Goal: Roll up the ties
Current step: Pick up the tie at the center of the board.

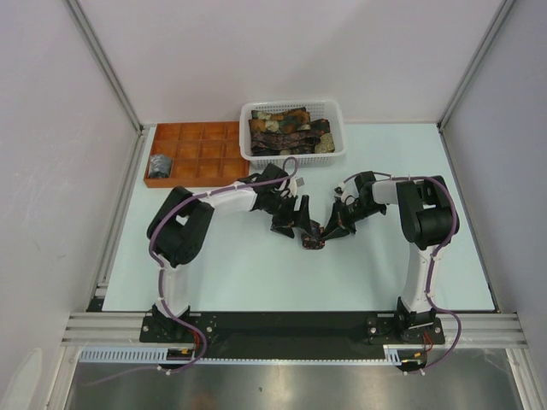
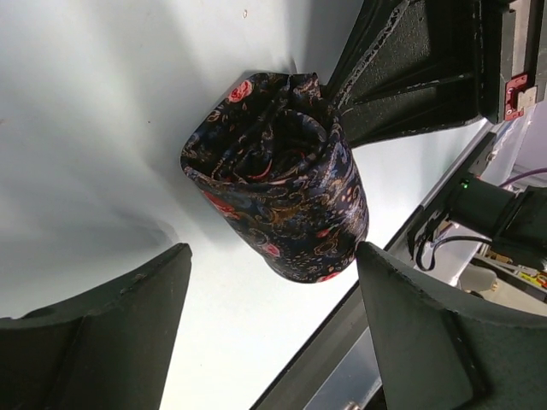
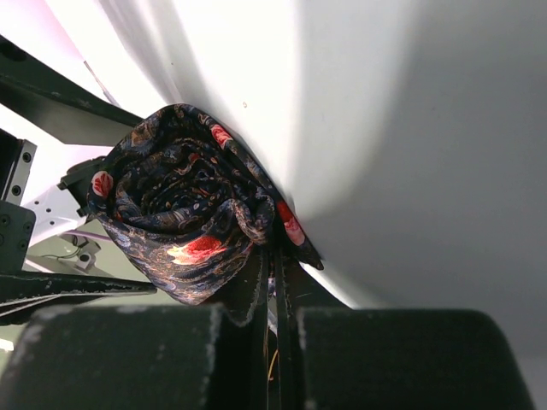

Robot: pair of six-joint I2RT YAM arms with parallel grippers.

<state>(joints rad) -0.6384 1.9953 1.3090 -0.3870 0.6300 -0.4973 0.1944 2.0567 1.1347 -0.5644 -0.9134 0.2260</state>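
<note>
Right claw [image 3: 273, 282] pinches my rolled dark tie [image 3: 184, 226] above the worktop [image 1: 239, 265] at mid-table. Only its wrist view shows that pinch; overhead, both arms reach inward, left claw [image 2: 273, 333] spread beside the roll.

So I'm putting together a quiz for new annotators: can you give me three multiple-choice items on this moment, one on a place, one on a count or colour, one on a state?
1. Where is the white basket?
A. at the far edge of the table, right of the orange tray
B. between the arm bases
C. on the tray

2. What colour are the marks on the rolled tie?
A. white
B. pink-red
C. blue

3. How do the tools stand?
A. both open
B. left tool shut, right open
C. left open, right tool shut on the rolled tie

Answers: 1 A, the overhead view shows the basket beside the tray at the far side. 2 B, red blooms show on the dark cloth. 3 C, the left fingers stand apart clear of the roll, and the right ones pinch its edge.
</note>
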